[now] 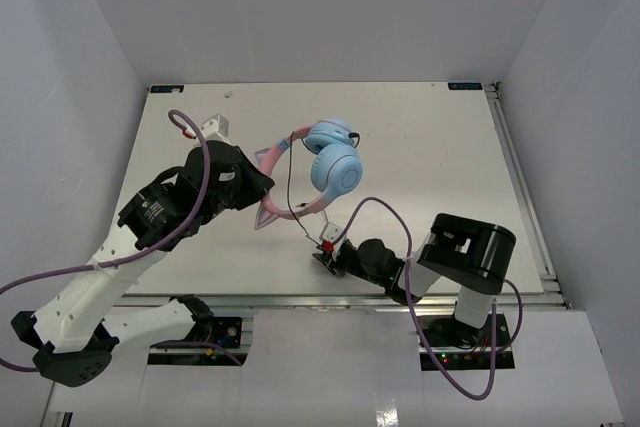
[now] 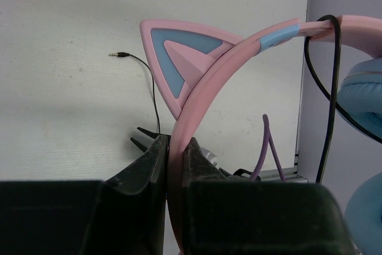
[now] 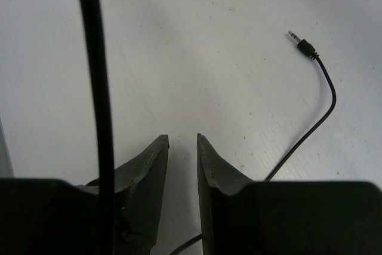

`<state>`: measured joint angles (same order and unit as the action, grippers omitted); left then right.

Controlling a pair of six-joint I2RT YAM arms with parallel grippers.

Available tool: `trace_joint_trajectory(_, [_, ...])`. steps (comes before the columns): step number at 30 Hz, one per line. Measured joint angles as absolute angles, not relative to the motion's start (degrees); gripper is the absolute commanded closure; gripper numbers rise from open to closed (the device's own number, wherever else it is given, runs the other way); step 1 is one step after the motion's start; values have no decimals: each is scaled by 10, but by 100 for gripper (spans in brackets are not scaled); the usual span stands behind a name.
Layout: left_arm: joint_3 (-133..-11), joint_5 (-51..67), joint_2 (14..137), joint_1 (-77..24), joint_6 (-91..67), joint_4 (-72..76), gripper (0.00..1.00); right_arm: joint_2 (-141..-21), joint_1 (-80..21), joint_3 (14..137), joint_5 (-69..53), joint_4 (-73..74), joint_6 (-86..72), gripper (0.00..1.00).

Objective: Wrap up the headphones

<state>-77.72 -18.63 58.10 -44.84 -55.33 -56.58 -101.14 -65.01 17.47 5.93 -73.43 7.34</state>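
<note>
Left fingers [image 2: 146, 168] pinch headphones [image 1: 335, 169]; right fingers [image 3: 146, 171] close at the cord.

The ear cups [image 2: 364, 106] are cut off at the edge; the blurred cord [image 3: 92, 58] may touch the right gripper [image 3: 182, 139].

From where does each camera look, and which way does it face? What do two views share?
Top external: above and behind the bases, facing down on the table; shows the left arm, right arm and headphones.
Left wrist: on the left arm, looking along the left gripper, shut on the pink headband.
Right wrist: on the right arm, looking down past the right gripper, narrowly open, at the cord.
Shared: both wrist views show the cord's plug on the table.
</note>
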Motion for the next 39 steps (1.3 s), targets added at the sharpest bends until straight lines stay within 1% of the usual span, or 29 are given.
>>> trace_joint_trajectory(1, [-779, -186, 579, -448, -553, -566, 100, -1018, -648, 175, 58, -735, 69, 89])
trace_joint_trajectory(2, [-780, -186, 577, -448, -554, -566, 100, -1024, -645, 175, 57, -735, 64, 92])
trace_joint_trajectory(9, [-776, -160, 559, -448, -531, -553, 100, -1039, -611, 170, 48, -748, 33, 92])
trace_joint_trajectory(14, [-748, -75, 523, -447, -425, -512, 100, -1017, -507, 153, 5, -750, -27, 92])
trace_joint_trajectory(18, [-747, -13, 519, -447, -332, -504, 100, -962, -418, 151, -52, -749, -75, 92])
trace_joint_trajectory(23, [-746, -20, 534, -447, -253, -531, 100, -859, -351, 168, -93, -743, -116, 92])
trace_joint_trajectory(26, [-739, -43, 536, -447, -221, -545, 100, -816, -325, 210, -100, -707, -123, 92])
trace_joint_trajectory(29, [-722, -62, 537, -447, -188, -545, 100, -790, -293, 267, -122, -624, -127, 92])
trace_joint_trajectory(33, [-692, -76, 547, -447, -149, -534, 100, -783, -262, 359, -158, -503, -121, 92])
trace_joint_trajectory(36, [-675, -85, 561, -447, -121, -520, 100, -783, -259, 422, -186, -421, -105, 92])
trace_joint_trajectory(39, [-657, -73, 564, -447, -92, -497, 100, -783, -260, 459, -214, -351, -84, 92])
